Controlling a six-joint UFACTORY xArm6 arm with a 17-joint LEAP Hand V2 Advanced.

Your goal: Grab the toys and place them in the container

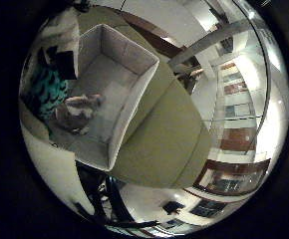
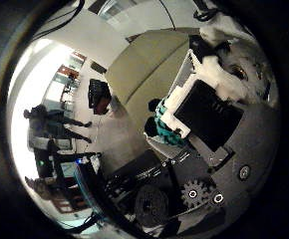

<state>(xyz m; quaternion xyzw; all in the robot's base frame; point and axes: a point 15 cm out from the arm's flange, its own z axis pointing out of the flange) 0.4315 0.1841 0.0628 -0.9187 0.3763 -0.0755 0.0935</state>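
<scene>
The right little finger side palm view shows a brown-and-white plush toy (image 1: 77, 112) inside the white rectangular fabric container (image 1: 134, 94) on the olive tabletop (image 1: 169, 144), likely soft and light, best grasped round its body; whether the robot hand (image 2: 204, 112) is spread cannot be told.

An olive-green tabletop (image 1: 169, 139) with a rounded edge fills the middle of the little finger side view. Beyond it lies a pale, glossy floor (image 1: 199, 99) that catches bright reflections. A wall of wood-brown panels and framed windows (image 1: 236, 144) curves along the far side. A dark chair (image 2: 98, 95) stands on the floor beside the tabletop.
</scene>
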